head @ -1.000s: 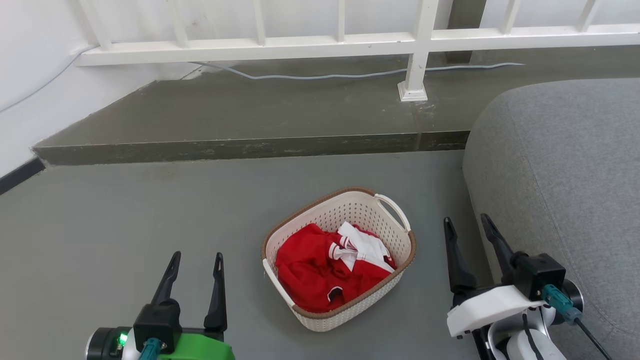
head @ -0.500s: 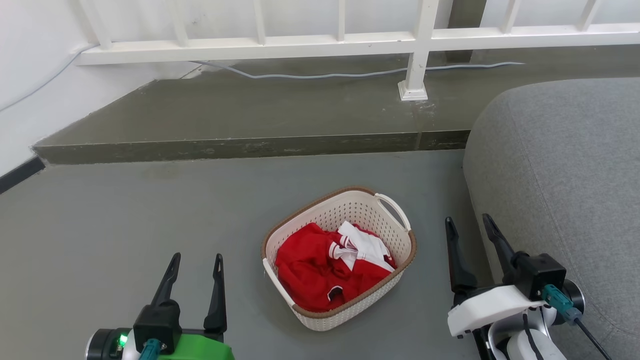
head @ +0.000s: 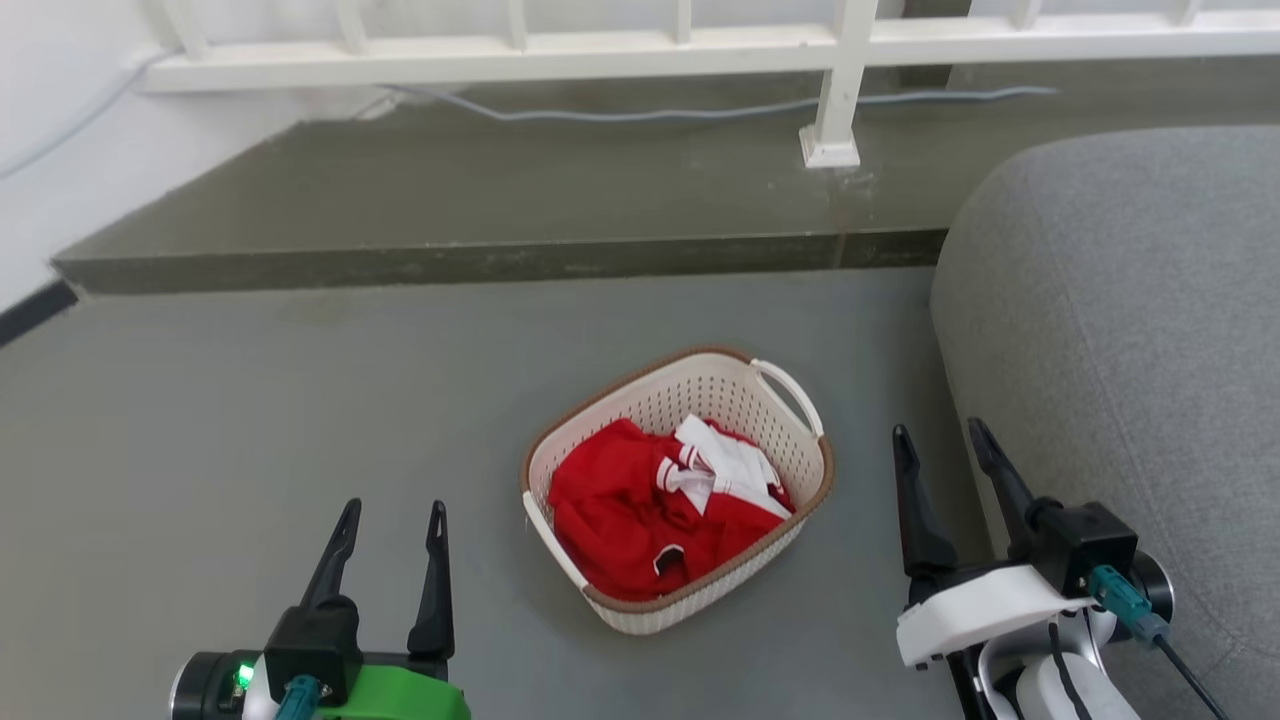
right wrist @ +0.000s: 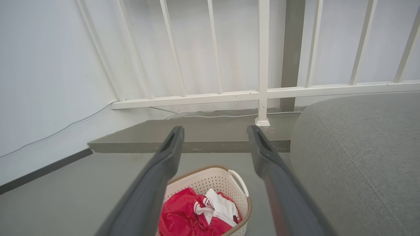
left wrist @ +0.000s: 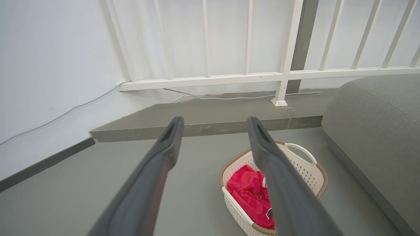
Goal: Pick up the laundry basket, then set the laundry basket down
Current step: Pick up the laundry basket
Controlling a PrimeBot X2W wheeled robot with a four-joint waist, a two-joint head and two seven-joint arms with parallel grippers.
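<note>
Head camera: I see the laundry basket (head: 690, 400) on the floor (head: 250, 400), between my left gripper (head: 395, 505) and right gripper (head: 938, 428), touching neither, and both claws are spread. Left wrist: one finger partly hides the basket. Right wrist: the basket sits low between the parted fingers, near the grey couch (right wrist: 361, 157).

Dark two-fingered right gripper (right wrist: 215, 129): fingers spread, nothing between. Cream-white perforated plastic laundry basket (right wrist: 213, 180), brown rim, stands on grey floor (right wrist: 65, 203) near grey upholstered sofa (right wrist: 361, 157); red-and-white clothes (right wrist: 183, 216) inside.
</note>
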